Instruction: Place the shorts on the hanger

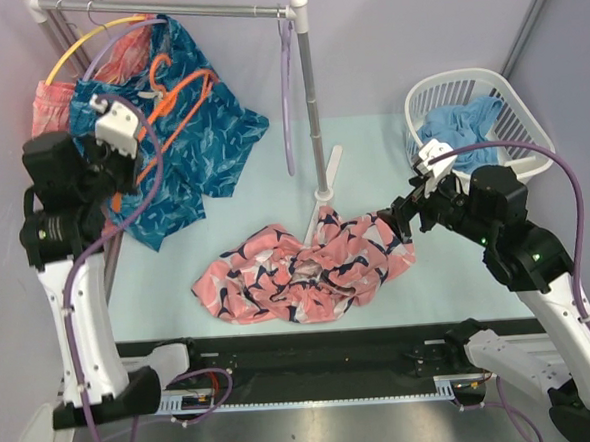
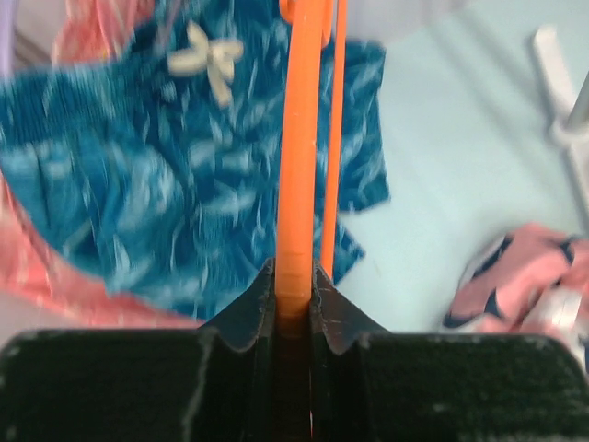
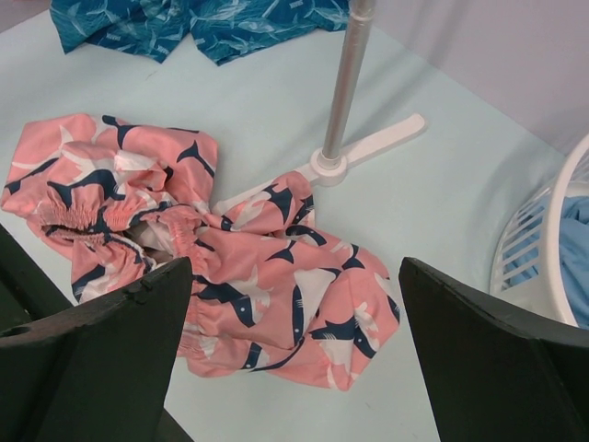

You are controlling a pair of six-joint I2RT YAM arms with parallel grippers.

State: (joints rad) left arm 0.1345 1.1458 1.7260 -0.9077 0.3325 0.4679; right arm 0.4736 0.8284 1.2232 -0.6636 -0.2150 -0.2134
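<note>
While the left gripper (image 2: 294, 287) clamps its dark jaws tight on one bar of the orange hanger (image 2: 299, 138), the right gripper (image 3: 294, 285) hovers with its fingers spread wide and empty. The left arm holds the hanger raised at the left side, in front of teal patterned shorts (image 2: 138, 184) hanging from the clothes rack. It is moving the hanger fast, probably to bring it clear of the rack for loading.

The right gripper is poised high above the salmon-pink shorts (image 3: 156, 184), seemingly ready to pinch an edge. They lie crumpled on the pale mint table (image 3: 442, 184), well apart from the hanger, with one fold touching the rack's white foot (image 3: 368, 152).

The hanger is thin, smooth, rigid plastic. The shorts are soft and limp, printed with navy and white shapes, and have a gathered elastic waistband. A white lattice laundry basket (image 1: 513, 92) holding blue cloth sits at the right.
</note>
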